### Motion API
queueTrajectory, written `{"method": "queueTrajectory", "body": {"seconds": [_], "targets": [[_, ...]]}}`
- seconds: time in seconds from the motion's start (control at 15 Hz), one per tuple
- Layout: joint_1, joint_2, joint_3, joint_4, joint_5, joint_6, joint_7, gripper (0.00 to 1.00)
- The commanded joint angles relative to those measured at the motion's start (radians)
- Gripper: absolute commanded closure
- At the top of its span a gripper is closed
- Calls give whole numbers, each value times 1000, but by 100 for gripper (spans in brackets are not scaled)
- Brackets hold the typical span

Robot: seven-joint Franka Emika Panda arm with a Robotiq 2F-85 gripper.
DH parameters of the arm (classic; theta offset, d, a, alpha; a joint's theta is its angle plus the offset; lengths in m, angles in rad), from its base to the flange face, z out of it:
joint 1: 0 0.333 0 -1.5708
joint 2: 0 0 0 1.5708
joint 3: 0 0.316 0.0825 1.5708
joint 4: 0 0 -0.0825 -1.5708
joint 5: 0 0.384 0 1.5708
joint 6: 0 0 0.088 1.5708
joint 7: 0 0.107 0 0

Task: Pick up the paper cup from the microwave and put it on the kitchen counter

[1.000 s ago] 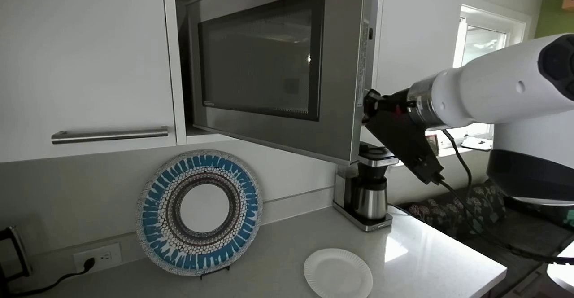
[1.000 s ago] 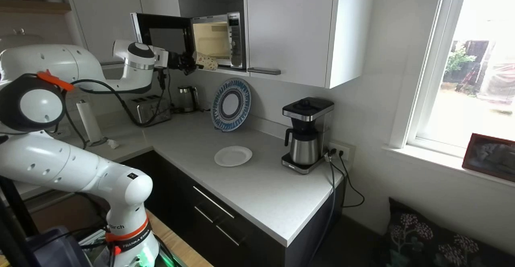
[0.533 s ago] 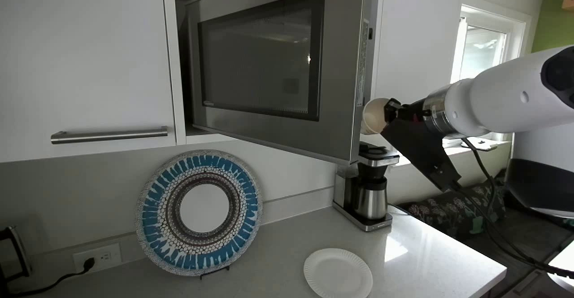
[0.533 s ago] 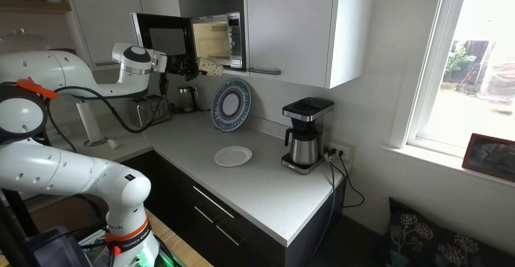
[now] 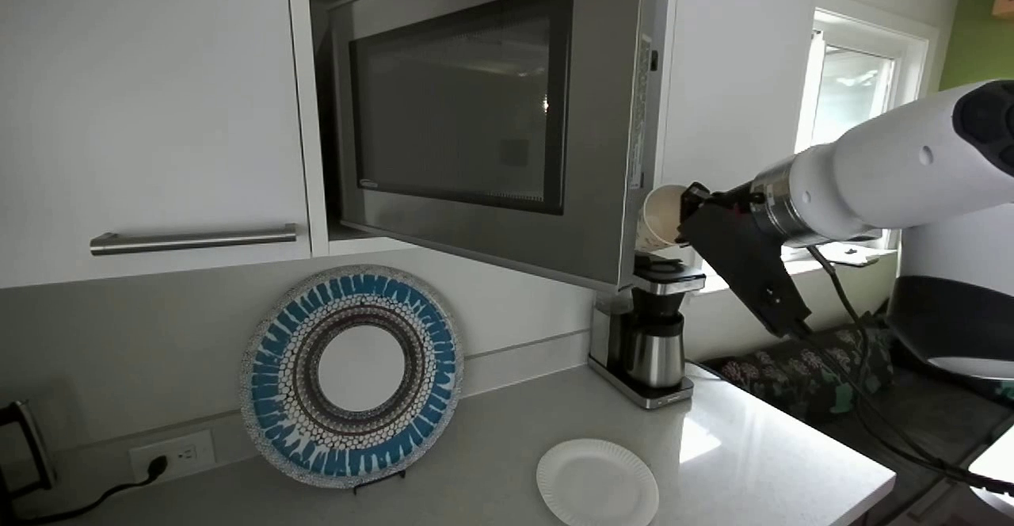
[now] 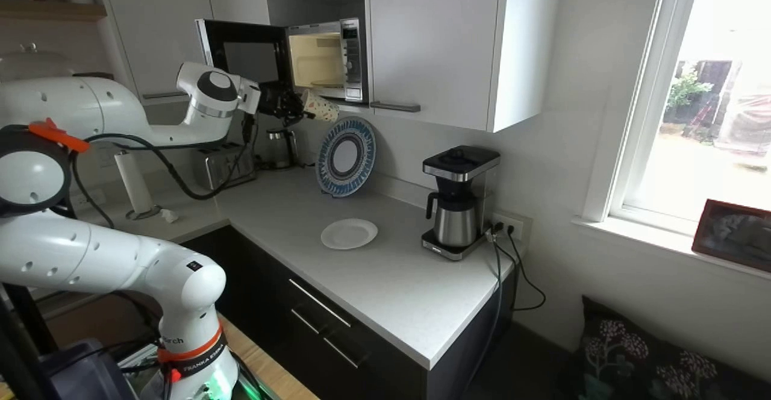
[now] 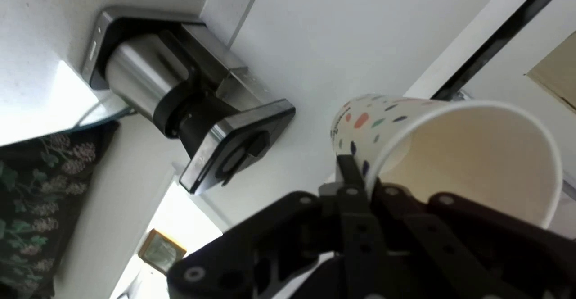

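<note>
The paper cup (image 5: 659, 219), cream-white with coloured specks, is in the air just outside the microwave (image 5: 604, 122), whose door stands open. My gripper (image 6: 301, 108) is shut on the cup's rim, one finger outside and one inside the wall, as the wrist view shows at the fingertips (image 7: 366, 185). The cup (image 6: 321, 107) lies tilted, with its mouth toward the gripper and its base pointing away and slightly down. In the wrist view the cup (image 7: 477, 155) shows its open inside. The kitchen counter (image 6: 385, 285) lies well below it.
A coffee maker (image 6: 461, 201) stands near the counter's end by the wall. A flat white plate (image 6: 349, 234) lies on the counter. A blue patterned plate (image 6: 346, 156) leans on a stand at the wall. A toaster (image 6: 223, 165) and kettle (image 6: 280, 149) stand farther back.
My gripper has drawn the cup out from behind the microwave door, away from the opening and lower. The cup now tilts further downward at its base. The grip on the rim stays.
</note>
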Motion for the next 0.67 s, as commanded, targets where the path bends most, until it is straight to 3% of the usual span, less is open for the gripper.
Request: {"method": "queueTrajectory", "body": {"seconds": [0.0,0.2,0.33,0.6], "targets": [[-3,-37,-94,-104,158,154,-47,100],[-19,-36,-169,-194,354,249,-159,100],[-19,-32,-204,-247,519,250,-269,100],[-15,-40,-253,-313,836,147,-485,100]]}}
